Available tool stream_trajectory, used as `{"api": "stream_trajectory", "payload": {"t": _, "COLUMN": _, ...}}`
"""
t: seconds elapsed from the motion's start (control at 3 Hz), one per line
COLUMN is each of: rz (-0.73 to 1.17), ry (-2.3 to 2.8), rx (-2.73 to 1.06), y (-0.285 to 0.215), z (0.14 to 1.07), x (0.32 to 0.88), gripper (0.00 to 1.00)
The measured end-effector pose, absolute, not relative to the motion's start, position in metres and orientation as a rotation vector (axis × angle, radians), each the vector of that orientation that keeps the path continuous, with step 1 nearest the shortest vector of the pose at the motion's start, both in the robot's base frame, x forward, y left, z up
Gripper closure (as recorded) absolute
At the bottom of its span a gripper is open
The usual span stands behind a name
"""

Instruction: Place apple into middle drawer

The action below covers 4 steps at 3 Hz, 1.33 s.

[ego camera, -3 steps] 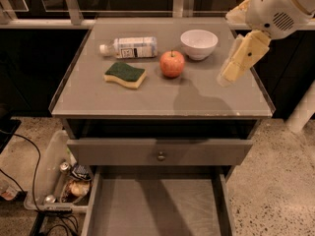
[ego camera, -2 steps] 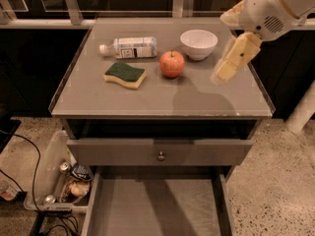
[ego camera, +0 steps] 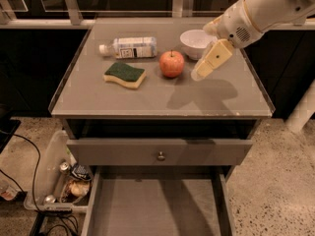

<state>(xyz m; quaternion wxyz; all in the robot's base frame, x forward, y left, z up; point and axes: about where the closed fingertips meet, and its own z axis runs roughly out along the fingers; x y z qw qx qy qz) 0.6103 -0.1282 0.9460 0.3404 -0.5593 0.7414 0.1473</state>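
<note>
Apple (ego camera: 172, 63): red with yellowish patches, stem dimple up, standing on the grey tabletop (ego camera: 147, 100) near its middle, not in any drawer. Gripper (ego camera: 198, 75): mine, cream-coloured, hanging above the tabletop just right of the apple and in front of the bowl, slanting down and to the left so that its tip points toward the apple's right side; a small gap shows between tip and fruit, and I hold nothing. It stands fully open. Arm (ego camera: 256, 11): mine, white, coming in from the upper right corner. Shadow (ego camera: 197, 96): mine, lying on the tabletop in front of the apple and gripper. Bowl (ego camera: 189, 35): white, behind and right of the apple, partly hidden by my wrist. Bottle (ego camera: 129, 47): clear plastic with a white label, lying on its side behind and left of the apple, cap to the left. Sponge (ego camera: 125, 74): green on top, yellow beneath, flat on the tabletop left of the apple. Upper drawer (ego camera: 118, 151): grey front panel with a small round metal knob (ego camera: 160, 156), standing slightly out under the tabletop. Middle drawer (ego camera: 157, 205): pulled well out below it, plain grey floor with low side walls, well apart from the apple. Bin (ego camera: 47, 168): clear plastic, on the speckled floor left of the cabinet, with cans and odds inside.
</note>
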Motion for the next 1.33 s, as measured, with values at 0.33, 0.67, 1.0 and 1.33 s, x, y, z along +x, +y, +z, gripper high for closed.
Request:
{"api": "stream_trajectory", "payload": {"t": 0.33, "rz": 0.445, "ry": 1.942, "rx": -1.417, "y": -0.121, "z": 0.925, "x": 0.63, "gripper": 0.0}}
{"api": "stream_trajectory", "payload": {"t": 0.67, "rz": 0.494, "ry": 1.957, "rx": -1.398, "y": -0.113, "z": 0.907, "x": 0.64, "gripper": 0.0}}
{"api": "stream_trajectory", "payload": {"t": 1.0, "rz": 0.53, "ry": 1.958, "rx": -1.4, "y": -0.101, "z": 0.894, "x": 0.647, "gripper": 0.0}}
{"api": "stream_trajectory", "payload": {"t": 1.33, "rz": 0.55, "ry": 1.968, "rx": -1.414, "y": -0.089, "z": 0.88, "x": 0.655, "gripper": 0.0}}
